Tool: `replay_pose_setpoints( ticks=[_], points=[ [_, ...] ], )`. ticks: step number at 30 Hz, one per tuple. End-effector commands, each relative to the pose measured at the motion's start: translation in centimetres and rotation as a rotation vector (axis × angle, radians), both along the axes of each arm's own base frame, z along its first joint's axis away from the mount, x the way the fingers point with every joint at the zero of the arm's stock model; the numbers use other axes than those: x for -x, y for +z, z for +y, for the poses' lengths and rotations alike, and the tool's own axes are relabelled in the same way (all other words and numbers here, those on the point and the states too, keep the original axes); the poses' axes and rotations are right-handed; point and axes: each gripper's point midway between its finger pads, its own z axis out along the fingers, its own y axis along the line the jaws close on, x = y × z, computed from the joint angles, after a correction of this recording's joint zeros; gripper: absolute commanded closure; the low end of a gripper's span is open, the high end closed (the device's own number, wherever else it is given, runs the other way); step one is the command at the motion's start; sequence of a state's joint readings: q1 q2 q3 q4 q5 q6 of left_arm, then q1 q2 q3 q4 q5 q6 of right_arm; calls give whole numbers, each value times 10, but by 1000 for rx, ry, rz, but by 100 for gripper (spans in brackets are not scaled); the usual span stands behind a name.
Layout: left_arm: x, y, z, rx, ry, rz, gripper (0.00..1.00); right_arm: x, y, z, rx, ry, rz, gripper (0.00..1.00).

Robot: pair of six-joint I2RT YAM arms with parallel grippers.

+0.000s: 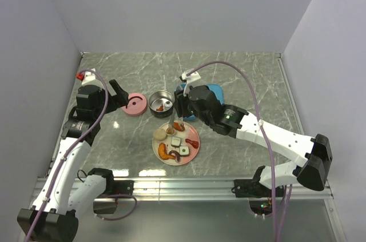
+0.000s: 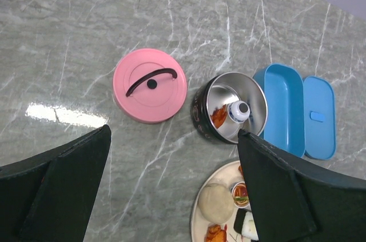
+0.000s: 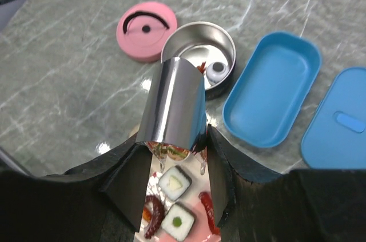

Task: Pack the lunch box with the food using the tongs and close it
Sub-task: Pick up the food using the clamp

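Right fingers (image 3: 226,179) pinching tongs (image 3: 174,102), long axis steeply down, tips just above food (image 3: 174,182) on plate (image 1: 192,155). Steel container (image 1: 152,106), pieces inside, just beyond plate. Left fingers (image 2: 57,185) spread wide, empty, above surface near pink lid (image 2: 150,86); right arm nearer.

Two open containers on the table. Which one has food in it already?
The round steel bowl: an orange piece lies inside it. The oblong blue box next to it is empty.
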State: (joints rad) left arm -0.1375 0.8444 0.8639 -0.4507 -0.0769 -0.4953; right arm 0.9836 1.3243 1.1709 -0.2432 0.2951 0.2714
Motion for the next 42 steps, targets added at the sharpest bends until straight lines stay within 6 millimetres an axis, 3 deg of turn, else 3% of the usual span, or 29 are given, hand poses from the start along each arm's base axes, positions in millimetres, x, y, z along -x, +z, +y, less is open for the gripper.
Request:
replay_pose_setpoints(
  ticks=[1, 16, 42],
  points=[
    [6, 3, 1, 15, 12, -14, 1, 9, 18, 2, -55, -10, -14, 52],
    [8, 2, 2, 3, 14, -8, 0, 31, -18, 3, 18, -21, 29, 52],
    [11, -1, 1, -2, 2, -4, 1, 47, -30, 21, 54, 22, 51, 50]
  ],
)
